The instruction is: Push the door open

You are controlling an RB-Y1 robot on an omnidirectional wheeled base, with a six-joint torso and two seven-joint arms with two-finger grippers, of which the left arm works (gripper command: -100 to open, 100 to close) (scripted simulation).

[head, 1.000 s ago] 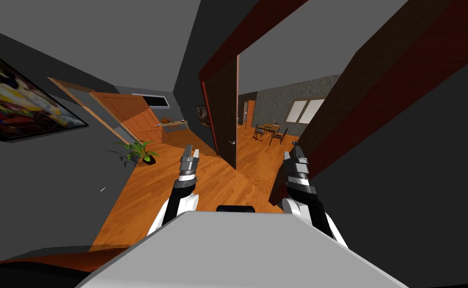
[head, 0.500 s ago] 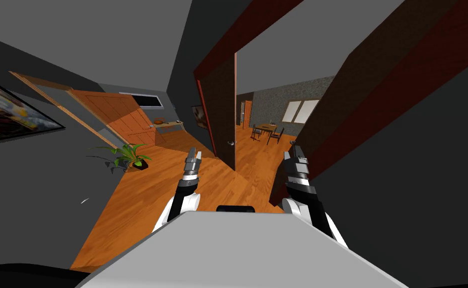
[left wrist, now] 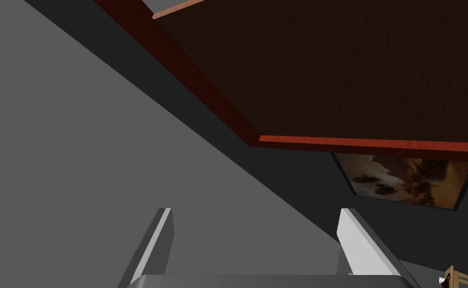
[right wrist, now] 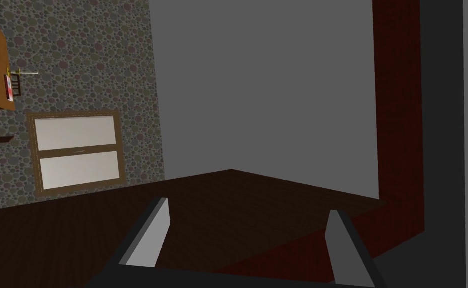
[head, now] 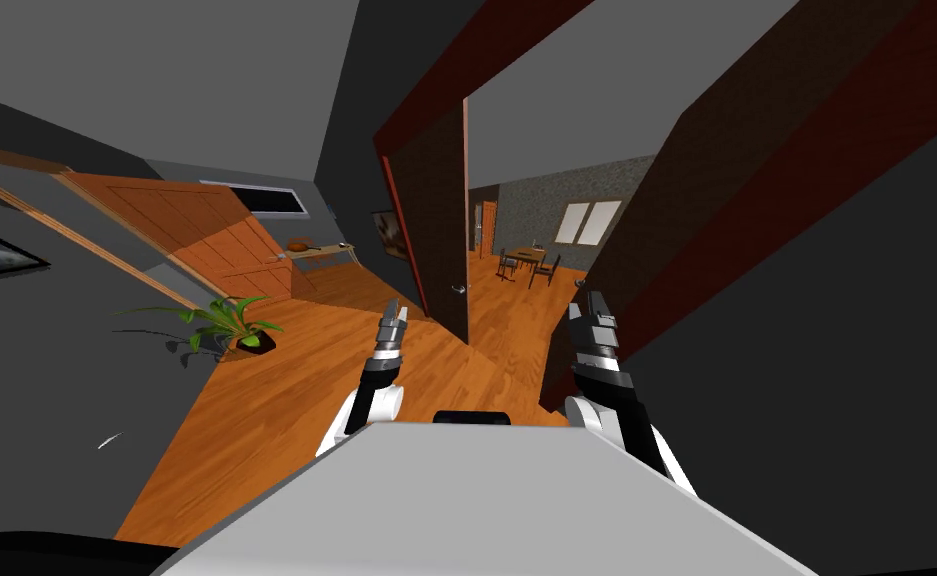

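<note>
The dark brown door [head: 436, 220] stands swung open, nearly edge-on, inside a dark red frame [head: 476, 60], with a small handle [head: 461, 289] near its free edge. My left gripper [head: 395, 312] is open, low and just left of the door's edge, a little short of it. In the left wrist view the open gripper [left wrist: 255, 220] points up at the door's dark panel [left wrist: 352, 65]. My right gripper [head: 588, 300] is open beside the frame's right jamb [head: 656, 250]. In the right wrist view the gripper [right wrist: 245, 217] points past that dark jamb [right wrist: 228, 205].
Through the doorway lies an orange wood floor [head: 506, 320] with a dining table and chairs [head: 528, 262]. A potted plant [head: 228, 325] stands by the left wall. An orange panelled door [head: 196, 230] and a small side table [head: 316, 250] lie beyond it.
My view has swung, so the plant, the wall picture and the orange door slid left. My left gripper has shifted slightly right, toward the dark door's edge. The right arm stays as it was.
</note>
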